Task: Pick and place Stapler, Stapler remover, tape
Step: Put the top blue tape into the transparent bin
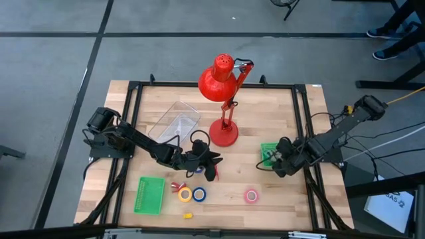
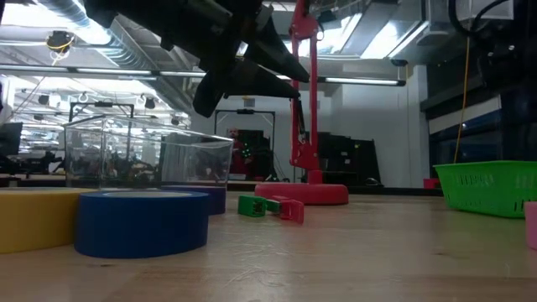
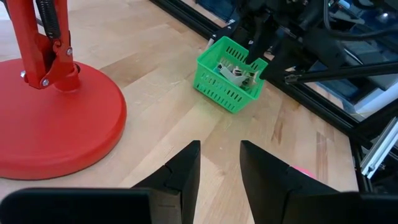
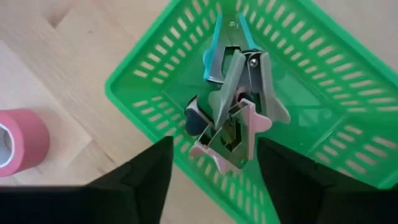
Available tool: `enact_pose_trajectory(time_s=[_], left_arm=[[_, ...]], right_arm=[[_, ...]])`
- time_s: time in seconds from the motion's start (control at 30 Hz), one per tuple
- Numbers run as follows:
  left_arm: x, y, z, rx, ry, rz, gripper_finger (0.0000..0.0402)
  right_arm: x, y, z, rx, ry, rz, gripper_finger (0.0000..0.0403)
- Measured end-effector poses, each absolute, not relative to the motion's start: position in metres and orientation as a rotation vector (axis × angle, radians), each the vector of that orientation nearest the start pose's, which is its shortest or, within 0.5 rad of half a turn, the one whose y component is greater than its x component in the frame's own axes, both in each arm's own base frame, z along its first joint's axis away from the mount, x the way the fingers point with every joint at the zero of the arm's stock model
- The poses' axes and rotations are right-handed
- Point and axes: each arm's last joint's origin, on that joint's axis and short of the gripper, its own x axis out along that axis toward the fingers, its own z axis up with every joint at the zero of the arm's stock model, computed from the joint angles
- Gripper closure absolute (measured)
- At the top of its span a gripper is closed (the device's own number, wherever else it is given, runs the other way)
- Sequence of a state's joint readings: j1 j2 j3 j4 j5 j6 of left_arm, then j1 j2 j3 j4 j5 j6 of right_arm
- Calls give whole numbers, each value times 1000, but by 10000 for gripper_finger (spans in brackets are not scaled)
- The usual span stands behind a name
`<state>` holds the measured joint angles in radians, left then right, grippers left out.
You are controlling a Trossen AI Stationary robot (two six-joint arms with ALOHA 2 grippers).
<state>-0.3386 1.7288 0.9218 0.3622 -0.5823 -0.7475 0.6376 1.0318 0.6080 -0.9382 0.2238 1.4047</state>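
A small green basket (image 4: 323, 99) near the surface's right edge holds several staple removers (image 4: 233, 118). The right gripper (image 4: 214, 180) hovers over it, jaws apart, empty. Pink tape (image 4: 22, 140) sits beside it. The left gripper (image 3: 221, 168) hangs parted, empty, near the red lamp (image 3: 53, 118).

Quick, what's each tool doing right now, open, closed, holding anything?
Left tool: open, empty.
Right tool: open, empty, above the green plastic basket.

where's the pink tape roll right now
In the high view the pink tape roll lies on the table near the front edge, right of the blue tape roll and just in front of the green basket.
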Motion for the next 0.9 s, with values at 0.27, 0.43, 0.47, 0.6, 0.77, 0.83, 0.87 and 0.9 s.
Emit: enact_pose_trajectory(time_s=[0.27,0.43,0.47,0.6,0.77,0.83,0.87,0.9], left_arm=[[342,-104,189,-537,287,373,292],[342,-104,189,-552,284,374,292],[342,-104,189,-553,286,371,292],[343,-106,189,-546,324,300,292],[343,-109,188,-572,380,186,292],[343,-111,188,-594,398,151,292],[343,-111,188,-601,407,138,293],[343,-111,187,-604,419,124,294]], right_arm=[[143,84,230,576,1037,-473,135],[156,86,263,491,908,-369,135],[158,87,269,466,882,-337,135],[168,93,286,332,782,-171,135],[180,101,298,128,639,-2,135],[184,103,301,85,591,32,135],[186,105,303,77,567,44,135],[188,106,304,67,553,52,135]])
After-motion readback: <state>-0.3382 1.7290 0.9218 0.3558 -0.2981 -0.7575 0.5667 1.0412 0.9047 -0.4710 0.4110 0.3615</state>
